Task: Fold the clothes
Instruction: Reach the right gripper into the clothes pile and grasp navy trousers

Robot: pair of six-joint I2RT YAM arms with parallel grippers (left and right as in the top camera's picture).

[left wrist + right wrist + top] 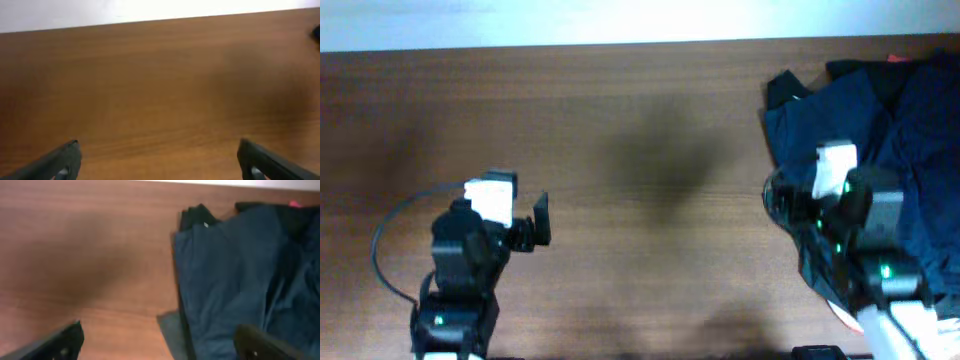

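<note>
A pile of dark clothes lies at the table's far right. The largest is a navy blue garment [920,130], with black fabric [785,90] at its far left corner and behind it. In the right wrist view the navy garment [235,275] fills the right half, with black fabric [197,216] at its top. My right gripper [159,339] is open and empty, hovering over the garment's left edge. It sits at the pile's left side in the overhead view [790,195]. My left gripper [159,157] is open and empty over bare wood, far left of the clothes [542,218].
The brown wooden table [640,150] stretches between the two arms. A pale wall runs along its far edge [620,20]. A small pink-red bit [294,203] shows at the back of the pile. A cable [385,240] loops left of the left arm.
</note>
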